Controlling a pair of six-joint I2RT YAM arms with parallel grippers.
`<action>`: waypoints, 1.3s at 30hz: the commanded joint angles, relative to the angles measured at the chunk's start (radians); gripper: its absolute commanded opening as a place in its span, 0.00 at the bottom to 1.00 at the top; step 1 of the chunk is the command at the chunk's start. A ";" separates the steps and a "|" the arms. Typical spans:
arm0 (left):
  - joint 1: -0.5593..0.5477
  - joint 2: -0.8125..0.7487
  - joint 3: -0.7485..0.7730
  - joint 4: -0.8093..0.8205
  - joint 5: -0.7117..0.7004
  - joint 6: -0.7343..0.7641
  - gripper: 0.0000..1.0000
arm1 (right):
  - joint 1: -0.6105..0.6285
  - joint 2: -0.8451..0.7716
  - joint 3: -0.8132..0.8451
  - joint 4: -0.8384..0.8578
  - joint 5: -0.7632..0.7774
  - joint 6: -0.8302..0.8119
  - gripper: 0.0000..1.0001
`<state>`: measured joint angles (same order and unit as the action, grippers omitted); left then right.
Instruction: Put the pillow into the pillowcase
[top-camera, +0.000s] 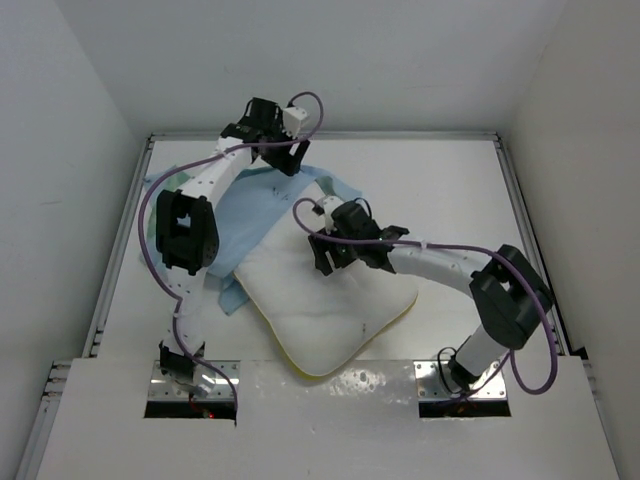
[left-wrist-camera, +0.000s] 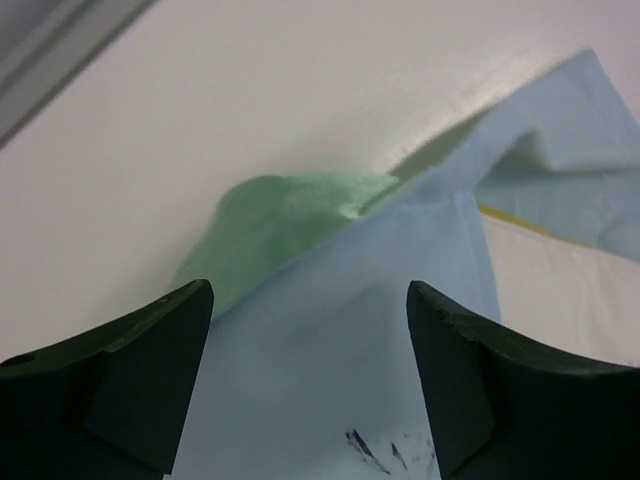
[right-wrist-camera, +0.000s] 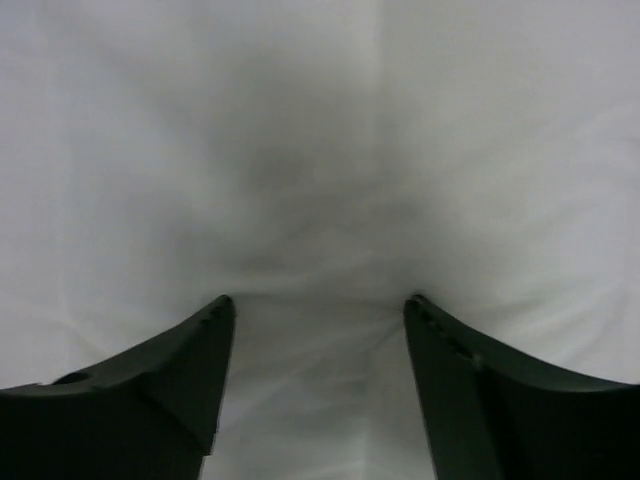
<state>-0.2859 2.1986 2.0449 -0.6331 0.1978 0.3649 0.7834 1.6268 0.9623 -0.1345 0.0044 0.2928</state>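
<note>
Right pincer (right-wrist-camera: 318, 302) gapes against pillow (right-wrist-camera: 320, 140); left pincer (left-wrist-camera: 310, 290), outstretched, gapes over pillowcase (left-wrist-camera: 330, 340).

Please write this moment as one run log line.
left gripper: open above pillowcase | right gripper: open over pillow | pillow: mostly uncovered

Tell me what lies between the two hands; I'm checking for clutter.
Only the pillowcase, light blue face up, then the pillow under the right hand; the top view shows it.
</note>
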 joint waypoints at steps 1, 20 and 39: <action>0.016 -0.027 0.021 -0.169 0.165 0.107 0.77 | -0.128 -0.035 0.053 0.039 0.000 0.066 0.76; 0.007 0.058 0.004 -0.174 0.213 0.011 0.59 | -0.302 0.349 0.239 0.164 -0.213 0.140 0.85; -0.041 -0.066 0.087 -0.204 0.643 0.132 0.00 | -0.190 0.205 0.259 0.179 -0.216 -0.023 0.00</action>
<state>-0.2775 2.2494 2.0617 -0.8394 0.6571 0.4210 0.5194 1.9224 1.1450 0.0208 -0.2283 0.3897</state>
